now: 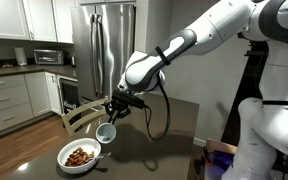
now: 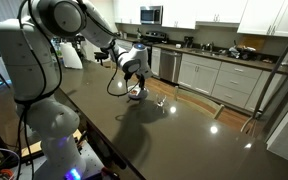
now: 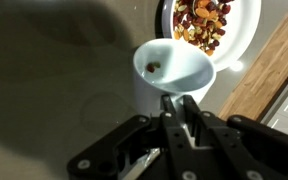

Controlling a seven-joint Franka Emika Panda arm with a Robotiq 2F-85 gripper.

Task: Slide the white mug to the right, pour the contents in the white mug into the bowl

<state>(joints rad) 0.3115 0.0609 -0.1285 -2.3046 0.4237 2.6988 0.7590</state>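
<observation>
We are looking at one long dark glossy table [image 1: 169,118], with the wide shallow white round bowl [image 1: 63,158] of brown food pieces sitting near its end. One tall stainless steel refrigerator [image 1: 104,45] is standing well behind the bowl. One pale wooden chair [image 1: 77,115] is showing its curved back between the refrigerator and the bowl. One white robot arm [image 1: 214,30] is reaching across the table toward the bowl. Its one black gripper [image 1: 113,114] is pinching tight on the one small plain white ceramic mug [image 1: 106,131], holding it tilted just beside the bowl's rim. In the wrist view the mug's mouth is facing us, with a single brown piece lying inside. What looks like one small clear glass [image 2: 162,103] is standing on the table; we cannot tell how it lies relative to the bowl.
</observation>
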